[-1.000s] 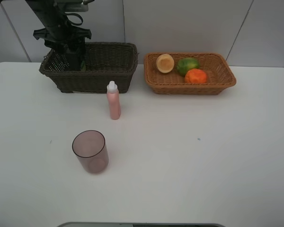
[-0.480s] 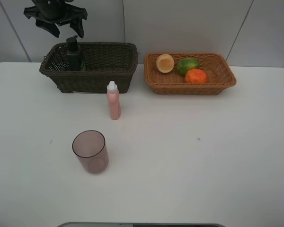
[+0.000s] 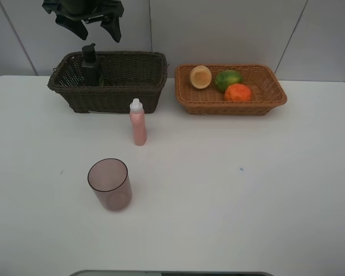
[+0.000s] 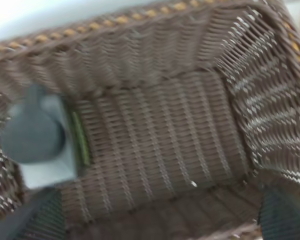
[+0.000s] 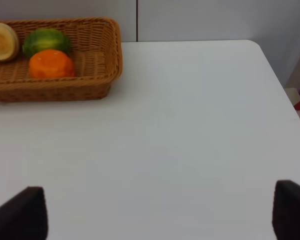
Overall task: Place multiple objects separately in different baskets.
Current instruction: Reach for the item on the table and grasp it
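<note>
My left gripper (image 3: 87,27) hangs spread wide and empty above the dark brown basket (image 3: 132,92). My right gripper (image 5: 160,215) is also open, holding nothing, over bare table (image 3: 247,190).

The pump bottle (image 3: 91,63) stands upright in the basket's far-left corner, its pump head just under my left fingers. The orange (image 3: 237,92), green fruit (image 3: 227,79) and peach-like fruit (image 3: 200,76) sit in the tan basket (image 3: 264,100). The pink bottle (image 3: 138,122) stands just in front of the dark basket, and the mauve cup (image 3: 109,184) is well nearer the table's front edge. Neither is in a basket yet.

Risks as I judge them:
- A low sideways move could clip the pump head and tip the bottle.
- The pink bottle is slim and tall (easy to topple), so an off-centre approach would knock it over.
- The cup is wide and smooth, so it may slip in my jaws.

Writing: none readable. The left wrist view is blurred, and the bottle there shows only a pale patch and a green strip.
</note>
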`<state>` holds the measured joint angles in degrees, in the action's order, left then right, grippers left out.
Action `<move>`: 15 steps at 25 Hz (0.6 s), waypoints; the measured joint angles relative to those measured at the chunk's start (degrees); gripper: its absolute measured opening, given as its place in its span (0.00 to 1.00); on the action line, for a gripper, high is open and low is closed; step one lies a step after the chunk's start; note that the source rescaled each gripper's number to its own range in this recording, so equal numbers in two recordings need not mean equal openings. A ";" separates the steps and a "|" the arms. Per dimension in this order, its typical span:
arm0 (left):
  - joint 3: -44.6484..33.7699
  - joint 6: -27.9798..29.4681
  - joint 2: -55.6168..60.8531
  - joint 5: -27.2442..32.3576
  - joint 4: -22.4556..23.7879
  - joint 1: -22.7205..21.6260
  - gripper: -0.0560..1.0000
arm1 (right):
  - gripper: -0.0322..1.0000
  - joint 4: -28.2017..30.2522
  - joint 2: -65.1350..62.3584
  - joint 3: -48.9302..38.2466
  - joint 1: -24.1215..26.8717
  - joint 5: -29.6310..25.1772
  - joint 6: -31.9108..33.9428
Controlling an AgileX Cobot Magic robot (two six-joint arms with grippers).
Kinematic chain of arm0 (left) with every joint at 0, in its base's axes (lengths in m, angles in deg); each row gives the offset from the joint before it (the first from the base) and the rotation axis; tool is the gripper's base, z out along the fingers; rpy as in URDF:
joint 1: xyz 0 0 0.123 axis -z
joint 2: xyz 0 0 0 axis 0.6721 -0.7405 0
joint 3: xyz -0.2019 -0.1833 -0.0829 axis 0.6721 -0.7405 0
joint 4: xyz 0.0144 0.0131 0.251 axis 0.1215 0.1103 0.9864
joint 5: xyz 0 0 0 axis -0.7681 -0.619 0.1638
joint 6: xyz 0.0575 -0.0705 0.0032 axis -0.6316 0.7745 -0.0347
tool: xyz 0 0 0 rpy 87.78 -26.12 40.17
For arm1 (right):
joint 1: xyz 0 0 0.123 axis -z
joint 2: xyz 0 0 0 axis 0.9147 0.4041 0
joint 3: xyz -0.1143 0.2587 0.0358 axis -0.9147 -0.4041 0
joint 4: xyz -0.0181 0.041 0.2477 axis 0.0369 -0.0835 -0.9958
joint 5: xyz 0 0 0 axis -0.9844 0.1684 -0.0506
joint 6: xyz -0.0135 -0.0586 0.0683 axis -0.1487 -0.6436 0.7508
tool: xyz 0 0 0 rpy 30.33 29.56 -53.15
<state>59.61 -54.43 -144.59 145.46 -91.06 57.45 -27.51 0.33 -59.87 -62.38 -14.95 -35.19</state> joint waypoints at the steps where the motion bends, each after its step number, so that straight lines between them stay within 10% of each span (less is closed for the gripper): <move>1: -0.32 0.96 0.37 0.44 0.21 0.82 0.99 | 1.00 0.00 0.00 0.00 0.00 0.00 0.00; 15: -4.15 19.22 1.42 6.27 7.75 12.36 0.99 | 1.00 0.00 0.00 0.00 0.00 0.00 0.00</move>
<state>55.46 -35.20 -143.17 151.73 -83.32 69.81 -27.51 0.33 -59.87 -62.38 -14.95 -35.19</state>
